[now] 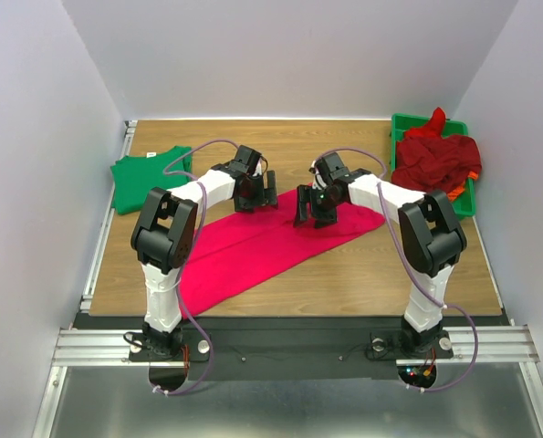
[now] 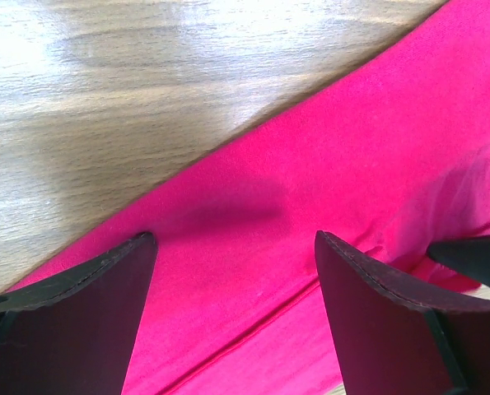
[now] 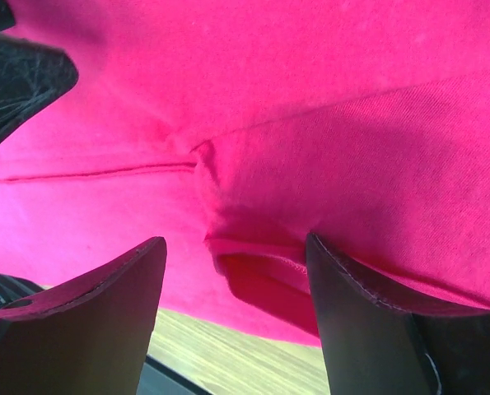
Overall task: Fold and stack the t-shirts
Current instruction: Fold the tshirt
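the pink t-shirt (image 1: 244, 255) lies lower left to upper right. your left fingers (image 2: 80, 329) hang released over its upper edge and your right fingers over its middle.

Place: robotics lab test cell.
Enclosure: plain white panels (image 1: 43, 109) around a wooden surface (image 1: 362, 269).
Mounting: left arm (image 1: 166, 233) and right arm (image 1: 431, 233) bolted to an aluminium rail (image 1: 88, 345).

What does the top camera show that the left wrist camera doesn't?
Only the top view shows the green t-shirt, the green tray piled with dark red shirts, and both arms. The left wrist view shows the left gripper open and a seam in the cloth. Both show the pink shirt on the wooden table.
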{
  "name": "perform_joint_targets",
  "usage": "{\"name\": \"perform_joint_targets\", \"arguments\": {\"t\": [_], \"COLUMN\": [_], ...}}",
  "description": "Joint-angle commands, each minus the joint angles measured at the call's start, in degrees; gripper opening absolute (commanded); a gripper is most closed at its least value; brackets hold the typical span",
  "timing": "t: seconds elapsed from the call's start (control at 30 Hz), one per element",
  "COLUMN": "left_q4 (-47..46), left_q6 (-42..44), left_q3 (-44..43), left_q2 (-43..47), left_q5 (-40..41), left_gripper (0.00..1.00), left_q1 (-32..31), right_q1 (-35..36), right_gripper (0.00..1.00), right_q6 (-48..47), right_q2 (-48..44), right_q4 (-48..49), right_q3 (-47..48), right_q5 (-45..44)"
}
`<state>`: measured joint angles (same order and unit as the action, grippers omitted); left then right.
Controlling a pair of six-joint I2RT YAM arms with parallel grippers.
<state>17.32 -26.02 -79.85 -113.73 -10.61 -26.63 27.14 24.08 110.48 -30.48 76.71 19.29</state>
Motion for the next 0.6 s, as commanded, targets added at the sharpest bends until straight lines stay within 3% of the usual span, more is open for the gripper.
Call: {"name": "perform_joint_targets", "arguments": {"t": [0.0, 0.57], "left_q4": [0.61, 0.70], "left_q6": [0.44, 0.45], "left_q3": [0.93, 1.37], "left_q2": [-1.49, -1.58], "left_q5": [-0.11, -0.20], "left_gripper": [0.90, 0.90], "left_q1": [-0.09, -0.09], "right_q1": [0.73, 1.43], "right_gripper": [0.74, 0.74], "right_q6": [0.62, -0.61], "right_q2": [-3.51, -5.97], "right_q4": [-0.37, -4.41], "right_q3": [-0.68, -1.12], "right_q5": [1.27, 3.74]}}
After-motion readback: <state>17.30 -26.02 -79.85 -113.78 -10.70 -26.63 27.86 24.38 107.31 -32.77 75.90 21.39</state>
